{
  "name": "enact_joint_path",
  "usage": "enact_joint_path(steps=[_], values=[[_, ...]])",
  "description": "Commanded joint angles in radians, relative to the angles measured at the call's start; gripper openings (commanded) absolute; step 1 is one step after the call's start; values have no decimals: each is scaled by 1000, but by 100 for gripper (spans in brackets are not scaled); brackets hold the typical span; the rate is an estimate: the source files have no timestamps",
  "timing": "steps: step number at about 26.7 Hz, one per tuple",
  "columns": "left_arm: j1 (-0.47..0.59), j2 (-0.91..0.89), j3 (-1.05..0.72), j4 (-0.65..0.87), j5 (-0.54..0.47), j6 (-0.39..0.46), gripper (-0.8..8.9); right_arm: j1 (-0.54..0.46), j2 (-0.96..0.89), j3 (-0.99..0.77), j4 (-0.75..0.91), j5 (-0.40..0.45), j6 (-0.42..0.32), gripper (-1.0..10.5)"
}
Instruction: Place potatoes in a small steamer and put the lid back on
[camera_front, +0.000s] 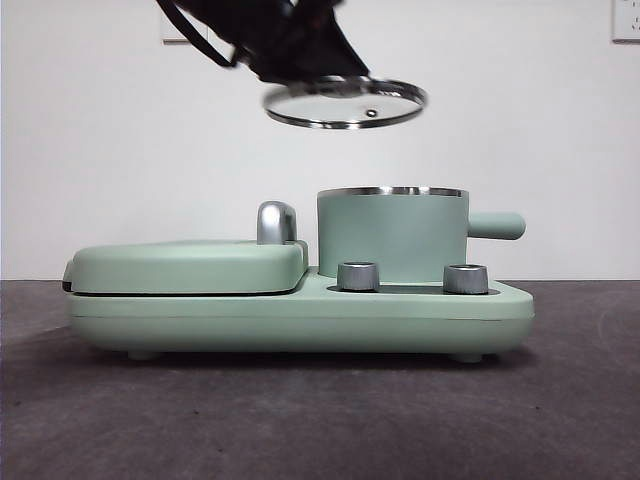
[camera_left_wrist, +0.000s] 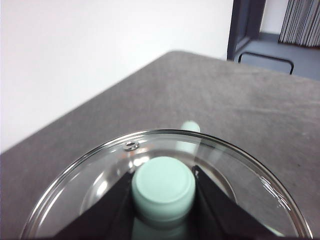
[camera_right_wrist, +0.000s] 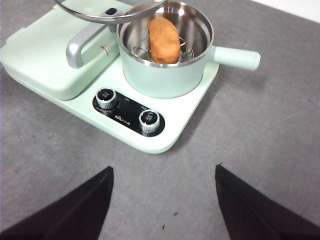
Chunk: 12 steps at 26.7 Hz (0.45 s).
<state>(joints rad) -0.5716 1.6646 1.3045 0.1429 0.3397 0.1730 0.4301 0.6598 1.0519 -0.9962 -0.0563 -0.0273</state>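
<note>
The mint-green steamer pot (camera_front: 392, 234) stands on the appliance base, its handle (camera_front: 497, 226) pointing right. In the right wrist view the orange-brown potato (camera_right_wrist: 164, 40) lies on a rack inside the pot (camera_right_wrist: 165, 75). My left gripper (camera_left_wrist: 163, 192) is shut on the mint-green knob (camera_left_wrist: 163, 186) of the glass lid (camera_left_wrist: 240, 170). It holds the lid (camera_front: 345, 102) in the air, above and a little left of the pot. The lid's rim (camera_right_wrist: 107, 15) also shows in the right wrist view. My right gripper (camera_right_wrist: 162, 200) is open and empty, over the table in front of the appliance.
The flat mint-green griddle (camera_front: 185, 266) with a chrome handle (camera_front: 276, 222) sits left of the pot on the shared base (camera_front: 300, 320). Two steel knobs (camera_front: 358, 276) (camera_front: 465, 278) stand at the base's front. Dark grey table all around; a white wall behind.
</note>
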Motion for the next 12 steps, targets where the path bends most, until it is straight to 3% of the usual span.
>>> enact_joint_path(steps=[1, 12], values=[[-17, 58, 30, 116, 19, 17, 13, 5, 6, 6, -29, 3, 31, 316], [-23, 200, 42, 231, 25, 15, 13, 5, 18, 6, -53, 39, 58, 316]])
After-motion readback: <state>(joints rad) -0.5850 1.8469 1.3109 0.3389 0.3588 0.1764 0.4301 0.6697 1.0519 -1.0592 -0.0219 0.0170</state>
